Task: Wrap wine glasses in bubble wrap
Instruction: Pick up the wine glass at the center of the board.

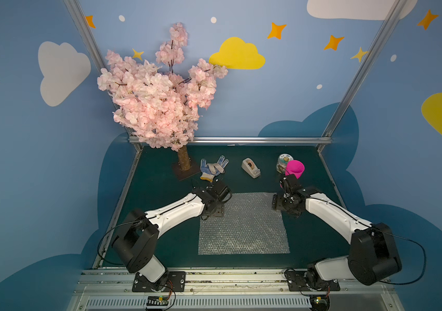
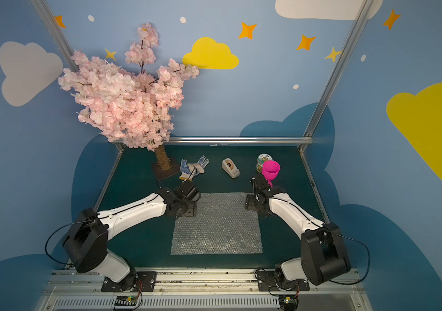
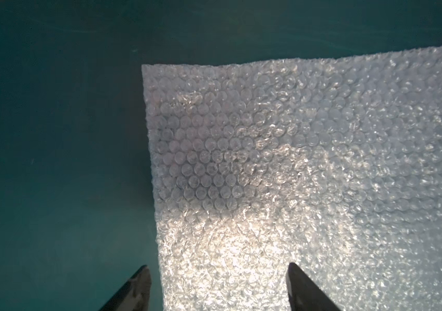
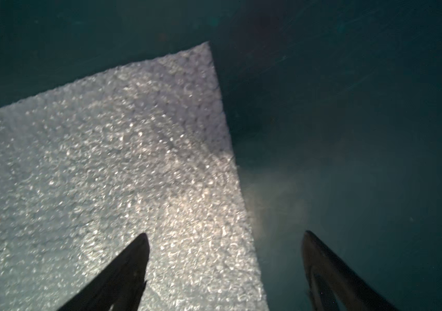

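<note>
Beyond the bubble wrap (image 1: pixel 244 223), only both top views show the goblet (image 1: pixel 294 168).

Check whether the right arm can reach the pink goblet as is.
Probably yes: the goblet stands close beyond the open right end effector, nothing visible between them; the jar sits behind it.

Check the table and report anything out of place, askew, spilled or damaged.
Nothing stands out. The bubble wrap lies flat, the pink goblet stands upright beyond its far corner, next to the jar, and nothing is spilled. Only the glove lies crumpled by the tree.
</note>
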`<state>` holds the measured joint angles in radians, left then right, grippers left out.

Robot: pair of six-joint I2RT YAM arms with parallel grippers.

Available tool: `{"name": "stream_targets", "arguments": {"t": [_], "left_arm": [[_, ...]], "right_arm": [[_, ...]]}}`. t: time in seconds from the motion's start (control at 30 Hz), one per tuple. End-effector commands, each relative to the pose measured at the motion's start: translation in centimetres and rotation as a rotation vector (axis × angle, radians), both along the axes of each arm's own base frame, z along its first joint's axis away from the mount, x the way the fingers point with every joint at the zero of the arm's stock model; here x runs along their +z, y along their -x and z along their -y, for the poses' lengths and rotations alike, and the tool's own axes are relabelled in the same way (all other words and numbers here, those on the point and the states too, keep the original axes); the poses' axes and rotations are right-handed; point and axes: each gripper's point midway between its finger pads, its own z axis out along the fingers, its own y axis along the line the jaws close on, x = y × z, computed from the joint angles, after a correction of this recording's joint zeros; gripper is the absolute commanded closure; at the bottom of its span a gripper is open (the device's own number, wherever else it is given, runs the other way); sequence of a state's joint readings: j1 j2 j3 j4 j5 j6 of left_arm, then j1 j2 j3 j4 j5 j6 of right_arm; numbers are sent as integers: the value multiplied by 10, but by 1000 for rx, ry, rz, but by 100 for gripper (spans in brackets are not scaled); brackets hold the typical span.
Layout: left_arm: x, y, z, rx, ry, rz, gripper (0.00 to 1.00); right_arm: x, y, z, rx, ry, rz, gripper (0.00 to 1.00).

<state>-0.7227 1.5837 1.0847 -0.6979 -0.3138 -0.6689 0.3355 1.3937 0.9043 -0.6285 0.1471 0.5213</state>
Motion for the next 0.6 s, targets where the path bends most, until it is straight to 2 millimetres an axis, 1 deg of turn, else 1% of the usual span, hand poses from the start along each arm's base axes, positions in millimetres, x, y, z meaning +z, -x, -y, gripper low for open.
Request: {"name": "stream_targets", "arguments": {"t": [0.0,0.03,0.07,0.17,0.2,0.23,0.3,0.43,0.5,0.57], "left_arm": [[7,-4,-14,40,-32,18,19],[9,-7,-16,41,-32,23,19],[11,-8,-18,44,-26,26,19],[17,-14,-25,62,5,37,19],[18,-16,-28,72,9,42,19],[20,-18,-30,79,12,47,18],[21,-21,-35,83,5,51,19],[23,-23,-38,78,-2,60,19],[23,-25,-37,76,-2,59,19],[22,-26,-36,69,-4,54,19]], "right_arm": [[20,-26,27,-50,-15,146,13],[28,-36,35,-67,-10,197,12],[38,-44,37,-64,-10,248,12],[77,-69,46,-61,14,411,11],[90,-77,51,-75,43,470,11],[99,-81,61,-112,58,481,11],[113,-87,71,-157,24,456,14],[135,-90,83,-214,25,444,21],[137,-95,91,-254,13,445,27],[135,-102,97,-275,6,428,32]]}}
